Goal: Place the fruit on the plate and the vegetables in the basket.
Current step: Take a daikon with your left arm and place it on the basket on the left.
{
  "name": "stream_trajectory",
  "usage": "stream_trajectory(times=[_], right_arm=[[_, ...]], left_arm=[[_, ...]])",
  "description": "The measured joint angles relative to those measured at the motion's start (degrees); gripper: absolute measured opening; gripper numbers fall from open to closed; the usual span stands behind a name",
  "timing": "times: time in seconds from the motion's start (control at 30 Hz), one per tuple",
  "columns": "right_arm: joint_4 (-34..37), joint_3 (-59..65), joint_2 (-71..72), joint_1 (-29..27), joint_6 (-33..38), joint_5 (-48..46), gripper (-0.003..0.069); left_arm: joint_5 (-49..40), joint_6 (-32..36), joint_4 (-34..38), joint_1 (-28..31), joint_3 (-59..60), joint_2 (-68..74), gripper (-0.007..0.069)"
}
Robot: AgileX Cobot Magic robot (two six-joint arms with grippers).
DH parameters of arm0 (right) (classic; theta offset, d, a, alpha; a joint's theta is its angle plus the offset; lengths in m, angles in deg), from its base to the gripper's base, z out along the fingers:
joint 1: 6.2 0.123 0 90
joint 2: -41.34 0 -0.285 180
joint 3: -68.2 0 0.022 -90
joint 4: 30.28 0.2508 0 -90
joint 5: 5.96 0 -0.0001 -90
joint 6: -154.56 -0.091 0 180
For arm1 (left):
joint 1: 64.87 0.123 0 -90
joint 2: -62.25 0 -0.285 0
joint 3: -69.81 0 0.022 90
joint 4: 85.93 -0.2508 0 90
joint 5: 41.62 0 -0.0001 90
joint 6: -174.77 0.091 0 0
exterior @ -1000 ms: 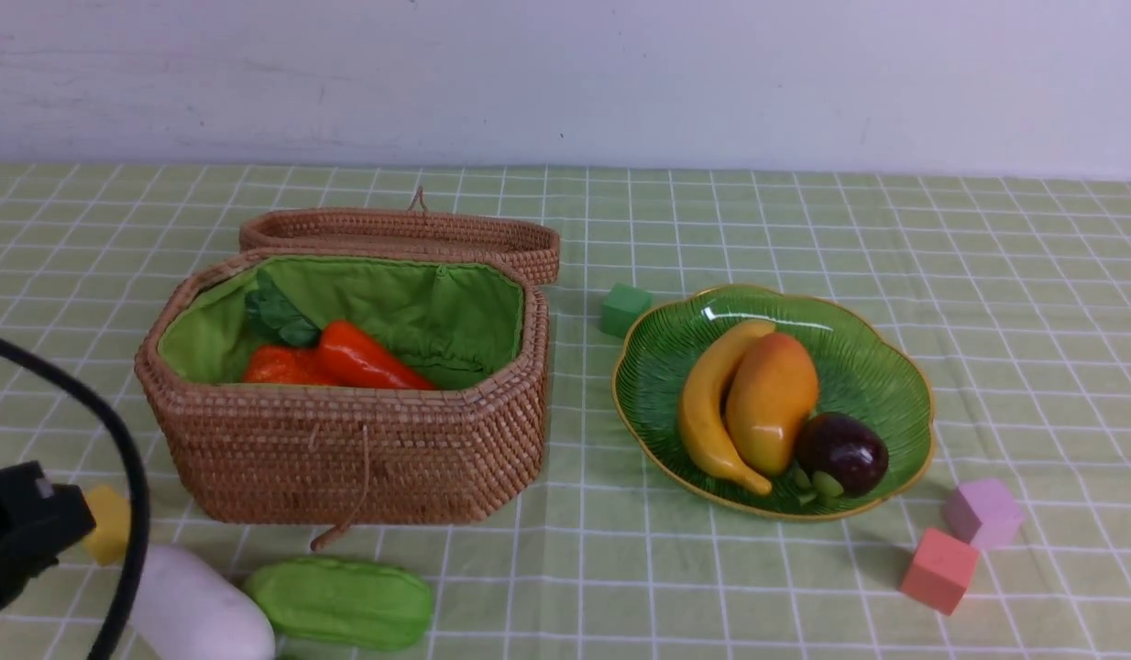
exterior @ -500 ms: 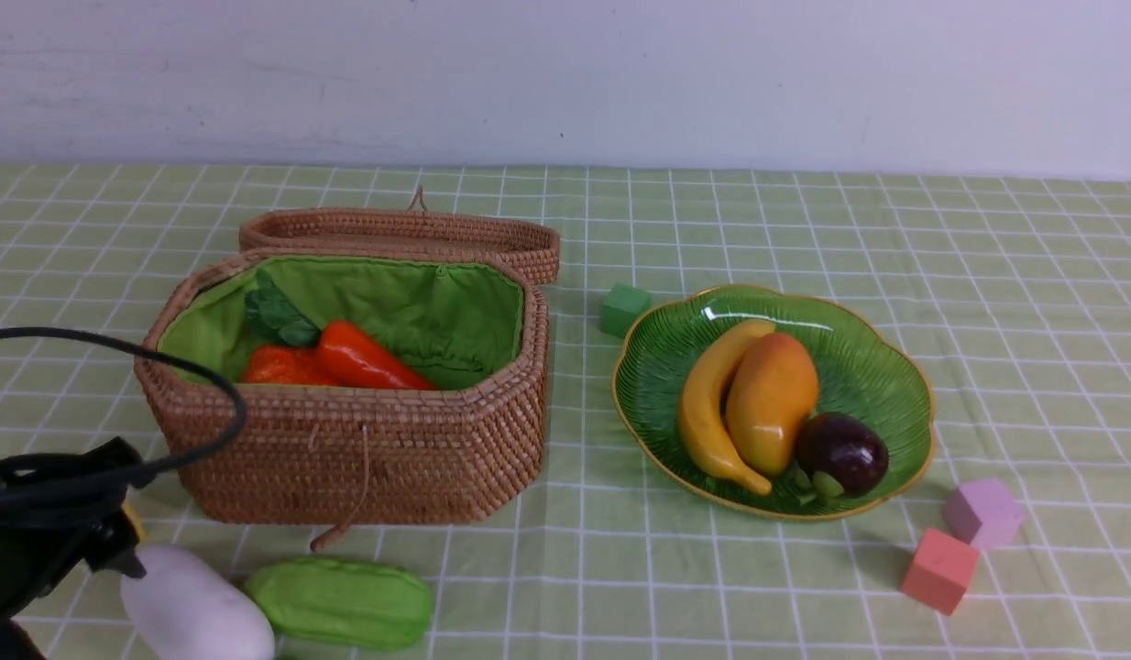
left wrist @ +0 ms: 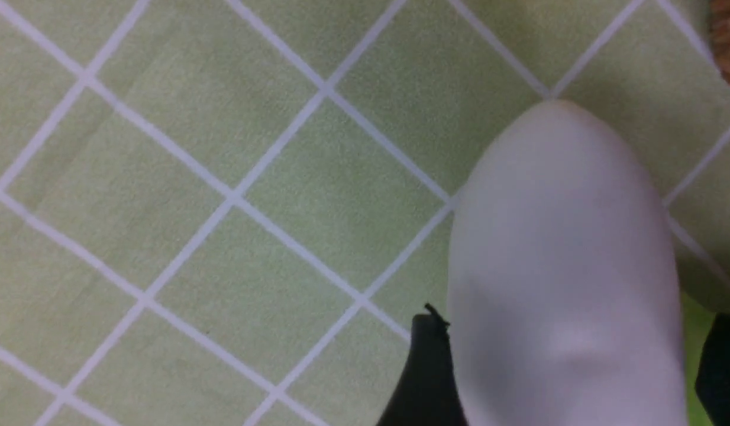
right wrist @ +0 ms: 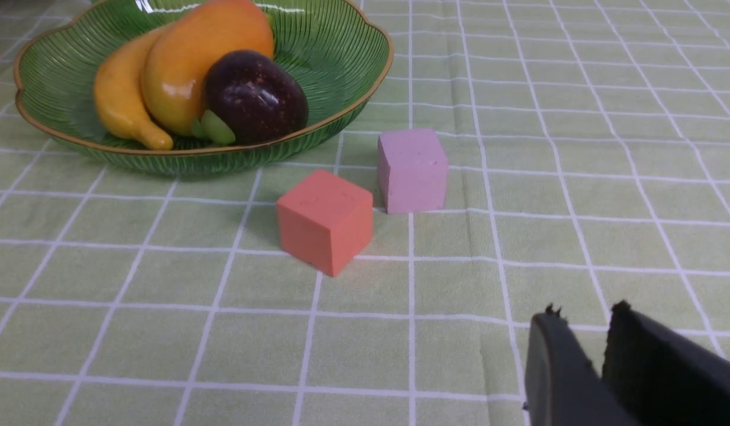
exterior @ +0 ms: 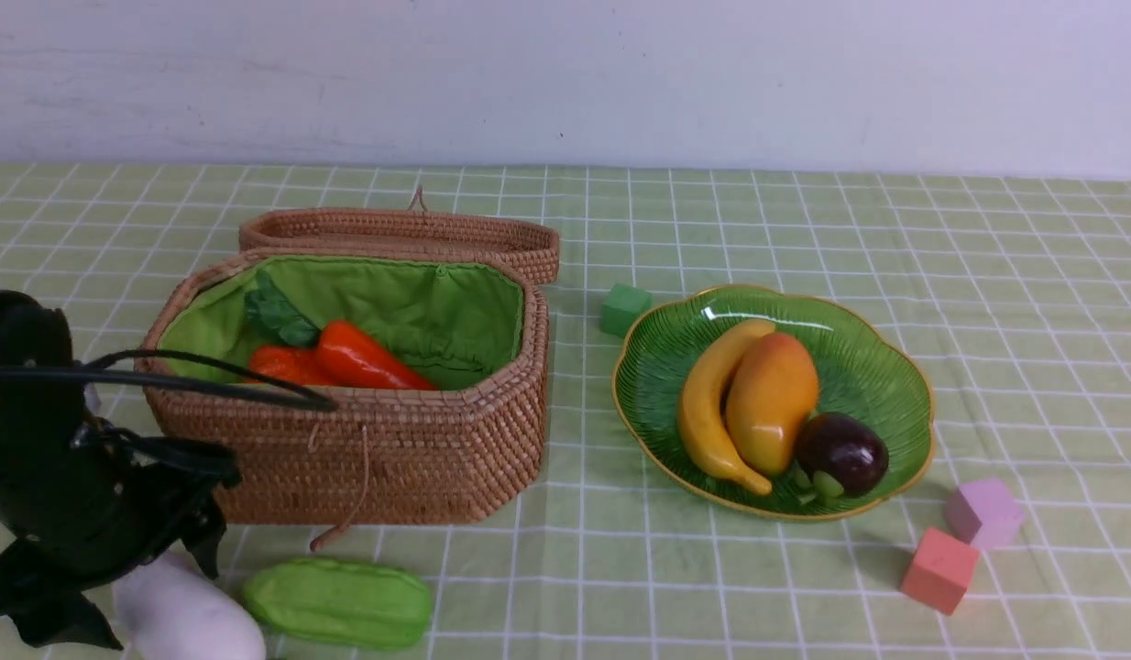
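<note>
The white radish (exterior: 194, 623) lies at the near left of the cloth, next to the ridged green gourd (exterior: 341, 600). My left gripper (exterior: 139, 582) hangs over the radish (left wrist: 566, 248). It is open, one black finger (left wrist: 427, 373) on each side, and a strip of green shows past the far finger. The basket (exterior: 391, 458) holds the red-orange carrot (exterior: 368, 362) and another orange piece (exterior: 281, 365). On the plate (exterior: 895, 367) lie the banana (exterior: 708, 403), mango (exterior: 772, 399) and mangosteen (exterior: 840, 454). My right gripper (right wrist: 584, 313) is near the plate (right wrist: 341, 47), part open, holding nothing.
The basket's woven lid (exterior: 400, 229) lies open behind it. A green cube (exterior: 625, 307) sits between basket and plate. A purple cube (right wrist: 412, 171) and a red cube (right wrist: 325, 219) sit between my right gripper and the plate.
My left arm has swung in from the left edge and come down over the radish, its jaws spreading wide. It now hides the yellow cube. The right arm has barely moved.
</note>
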Motion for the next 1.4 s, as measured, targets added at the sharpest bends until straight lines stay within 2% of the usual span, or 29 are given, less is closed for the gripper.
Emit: stream_trajectory(times=[0.2, 0.37, 0.57, 0.7, 0.8, 0.9, 1.03, 1.17, 1.23, 1.4], right_arm=[[0.0, 0.0, 0.0, 0.0, 0.0, 0.0, 0.0149], [0.0, 0.0, 0.0, 0.0, 0.0, 0.0, 0.0154], [0.0, 0.0, 0.0, 0.0, 0.0, 0.0, 0.0161], [0.0, 0.0, 0.0, 0.0, 0.0, 0.0, 0.0167], [0.0, 0.0, 0.0, 0.0, 0.0, 0.0, 0.0169], [0.0, 0.0, 0.0, 0.0, 0.0, 0.0, 0.0169], [0.0, 0.0, 0.0, 0.0, 0.0, 0.0, 0.0171], [0.0, 0.0, 0.0, 0.0, 0.0, 0.0, 0.0176], [0.0, 0.0, 0.0, 0.0, 0.0, 0.0, 0.0181], [0.0, 0.0, 0.0, 0.0, 0.0, 0.0, 0.0185]], left_arm=[[0.3, 0.5, -0.1, 0.0, 0.0, 3.2, 0.0542], [-0.4, 2.9, -0.1, 0.0, 0.0, 2.3, 0.0467], [-3.5, 6.4, -0.1, 0.0, -0.6, -3.0, 0.0466], [-9.6, 10.1, -0.1, 0.0, -6.7, -8.4, 0.0466], [-15.4, 12.1, -0.1, 0.0, -19.1, -10.2, 0.0466], [-16.2, 12.1, -0.1, 0.0, -27.3, -9.5, 0.0466], [-14.5, 10.9, 2.6, 0.0, -37.8, -5.0, 0.0466], [-14.1, 10.7, 8.9, 0.0, -43.2, 1.5, 0.0466], [-14.0, 9.0, 13.3, 0.0, -46.0, 7.9, 0.0466], [-15.1, 2.5, 14.6, 0.0, -49.2, 15.4, 0.0466]])
